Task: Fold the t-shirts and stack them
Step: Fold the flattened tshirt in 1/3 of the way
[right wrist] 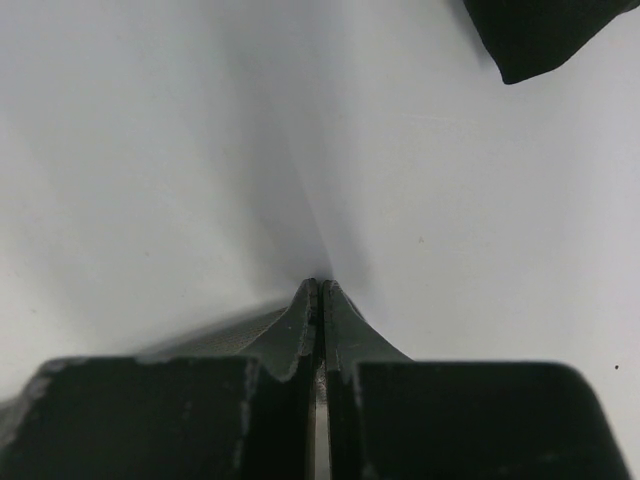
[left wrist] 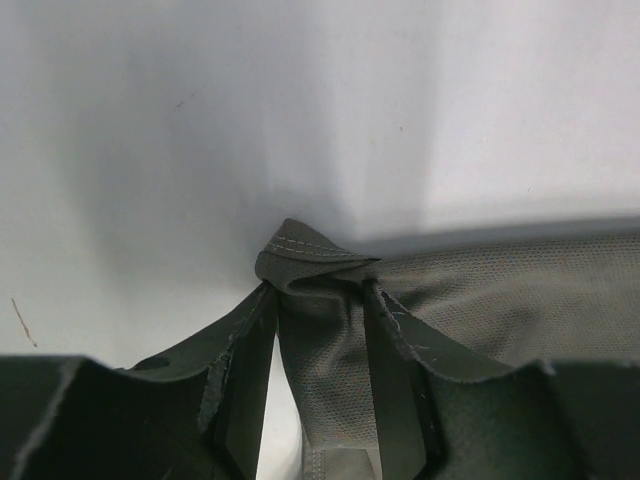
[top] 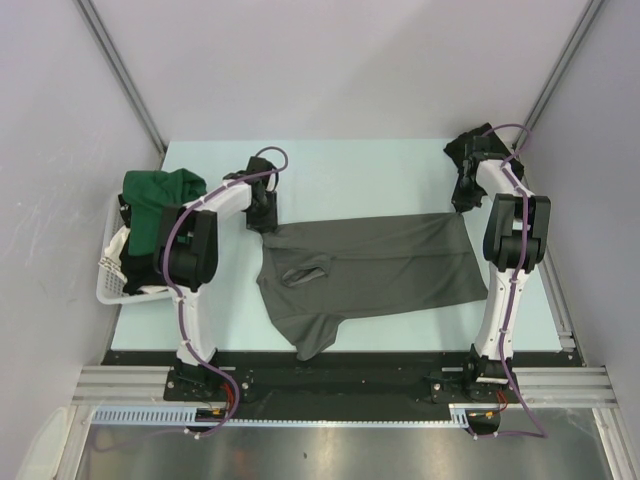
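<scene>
My left gripper (left wrist: 318,300) is standing part-open astride the far-left corner of the grey t-shirt (top: 380,265), which is lying mid-table. My right gripper (right wrist: 318,288) is pressing shut on the t-shirt's far-right corner. I'm judging the cloth limp and light, and a hemmed corner the best hold.

Plain dark charcoal grey cloth t-shirt (top: 380,265), table centre: uniform colour. The left wrist view shows a fine mesh weave and a paler stitch line along the hem.
Plain dark green cloth t-shirt (top: 160,190), 9 o'clock, solid colour, over the white slatted plastic basket (top: 108,285).
Plain black cloth t-shirt (right wrist: 540,35): one corner only, 1 o'clock in the right wrist view.
Flat tabletop (top: 350,170): pale mint.
Two jointed robot arms (top: 205,215): white shells, black joints, purple cables.
</scene>
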Controlling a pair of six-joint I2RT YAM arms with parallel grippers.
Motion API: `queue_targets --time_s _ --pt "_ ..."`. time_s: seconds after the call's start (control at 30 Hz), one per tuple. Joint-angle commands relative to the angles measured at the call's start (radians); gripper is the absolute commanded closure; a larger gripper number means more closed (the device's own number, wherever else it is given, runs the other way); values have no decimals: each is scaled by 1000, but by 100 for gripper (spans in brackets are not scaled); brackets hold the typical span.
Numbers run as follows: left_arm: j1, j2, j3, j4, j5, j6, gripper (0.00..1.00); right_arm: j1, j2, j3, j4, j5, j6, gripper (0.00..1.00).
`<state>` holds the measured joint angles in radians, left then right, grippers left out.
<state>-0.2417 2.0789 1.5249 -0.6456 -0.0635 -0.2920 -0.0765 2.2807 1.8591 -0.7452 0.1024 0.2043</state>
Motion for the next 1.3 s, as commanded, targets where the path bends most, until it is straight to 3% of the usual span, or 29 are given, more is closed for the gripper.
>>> queue_targets --time_s 0.0,0.07,0.17,0.2,0.27,0.63,0.93,1.27 --pt "7 18 8 -2 31 -32 56 -17 -3 -5 13 10 -17 98" --pt "7 24 3 6 37 -36 60 -19 -6 -9 14 10 -17 98" --pt "7 44 7 11 48 -45 76 -20 -12 -12 13 10 -19 98" --pt "7 49 11 11 45 -47 88 -20 -13 -14 14 11 -19 98" --pt "7 58 26 8 41 -52 100 -20 -16 -15 12 11 -19 98" --pt "21 135 204 -78 -18 -16 100 -28 -4 18 15 11 -34 99" --pt "59 250 437 -143 -32 5 100 -25 94 185 -14 -6 -42 99" --pt "88 316 558 -172 -36 51 100 -14 178 299 -29 -10 -48 99"
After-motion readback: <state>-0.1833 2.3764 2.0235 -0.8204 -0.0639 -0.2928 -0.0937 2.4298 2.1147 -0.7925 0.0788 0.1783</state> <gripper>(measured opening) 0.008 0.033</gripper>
